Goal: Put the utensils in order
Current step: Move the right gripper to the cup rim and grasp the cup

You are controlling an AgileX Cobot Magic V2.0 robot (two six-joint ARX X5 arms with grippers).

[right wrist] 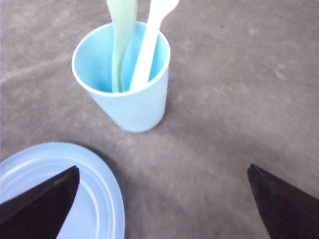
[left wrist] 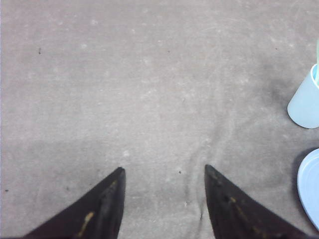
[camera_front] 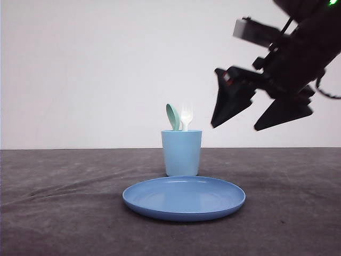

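We see the white fork and the mint-green spoon standing upright in the light blue cup, handles down, side by side. The right gripper hangs in the air beyond the cup's right side, jaws spread wide and empty, well clear of both utensils. The left gripper hovers over bare tabletop, jaws likewise parted, holding nothing. We count one fork, one spoon, one cup and one round blue plate, which lies empty before the cup.
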